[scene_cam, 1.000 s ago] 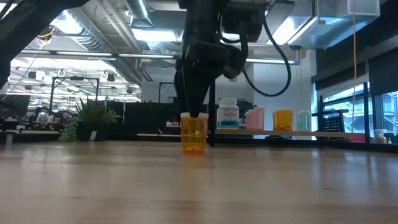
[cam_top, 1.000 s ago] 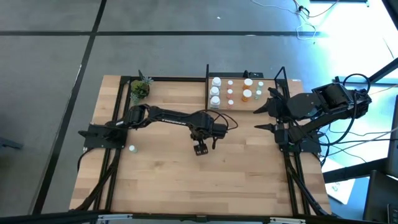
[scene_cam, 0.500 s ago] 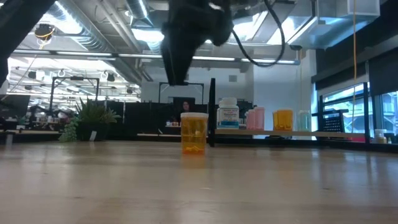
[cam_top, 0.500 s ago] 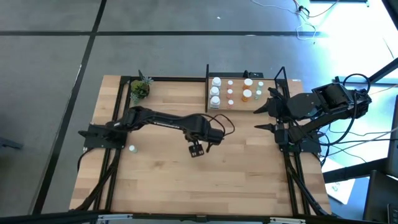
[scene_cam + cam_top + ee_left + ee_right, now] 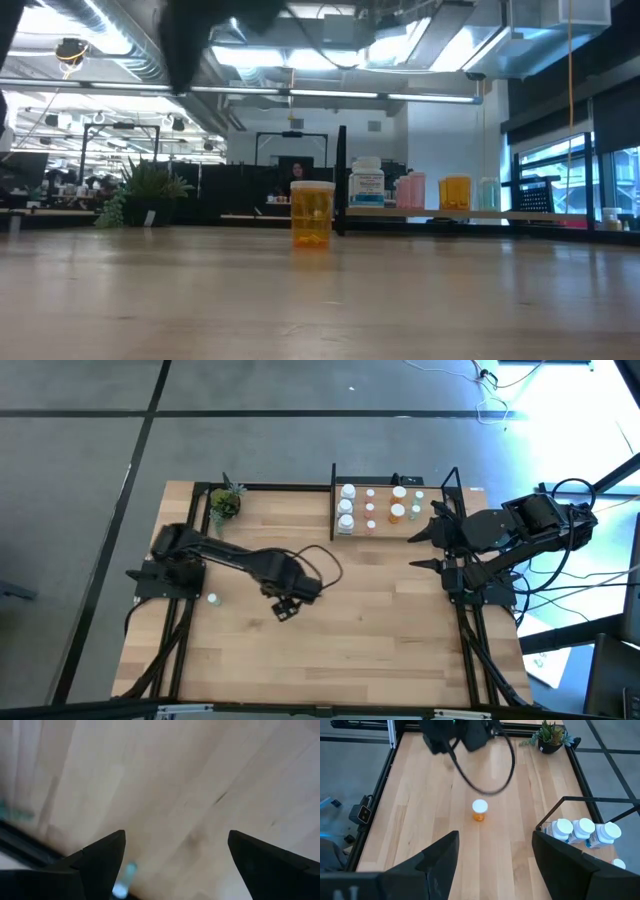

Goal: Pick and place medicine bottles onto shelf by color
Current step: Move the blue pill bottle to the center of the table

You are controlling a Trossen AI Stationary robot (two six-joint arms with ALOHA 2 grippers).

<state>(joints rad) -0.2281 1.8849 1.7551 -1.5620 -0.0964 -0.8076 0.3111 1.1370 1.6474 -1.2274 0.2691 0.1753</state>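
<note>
Now the left tool [image 5: 285, 607] hangs open and empty over the bare middle of the wooden surface [image 5: 370, 650].

Its two dark fingers [image 5: 102, 860] stand wide apart with only wood grain between them. An orange bottle [image 5: 312, 214] with a white cap stands upright on the surface, apart from that tool, between it and the shelf [image 5: 390, 532]. On the shelf, at the far edge of the surface, other medicine bottles [image 5: 346, 510] stand in rows: white ones in a column by a black post, pinkish, orange and pale ones beside them. One small pale green bottle [image 5: 212, 599] sits near the left arm's base. The right tool [image 5: 424, 549] waits at the right edge beside the shelf, its fingers spread, holding nothing.
</note>
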